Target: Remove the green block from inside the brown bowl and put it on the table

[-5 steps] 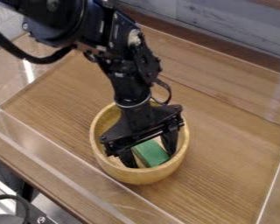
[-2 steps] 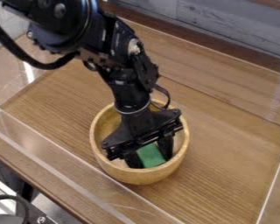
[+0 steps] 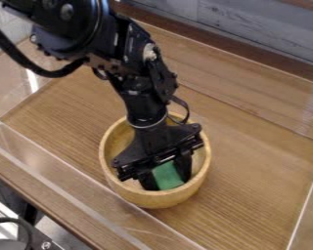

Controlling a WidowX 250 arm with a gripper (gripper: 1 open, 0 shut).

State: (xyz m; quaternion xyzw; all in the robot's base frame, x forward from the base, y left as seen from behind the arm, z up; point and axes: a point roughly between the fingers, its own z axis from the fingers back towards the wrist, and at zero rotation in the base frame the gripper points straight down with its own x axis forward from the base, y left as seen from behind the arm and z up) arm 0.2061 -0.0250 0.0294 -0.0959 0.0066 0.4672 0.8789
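Observation:
The brown bowl (image 3: pixel 130 189) sits on the table (image 3: pixel 62 112) toward the front middle. The green block (image 3: pixel 171 175) lies inside it, leaning toward the near right wall, partly hidden by the fingers. My black arm reaches down from the upper left. My gripper (image 3: pixel 159 166) points almost straight down into the bowl. Its two fingers stand on either side of the block and are shut on it. The block's lower end is hidden behind the bowl's rim.
Clear acrylic walls (image 3: pixel 48 190) edge the tabletop along the front left and the right side (image 3: pixel 309 146). Black cables (image 3: pixel 9 234) hang off the bottom left corner. A grey slatted wall (image 3: pixel 250 24) runs behind the table.
The fingers were already close around the green block and have barely changed. The arm has moved lower into the bowl, and the bowl has kept its place.

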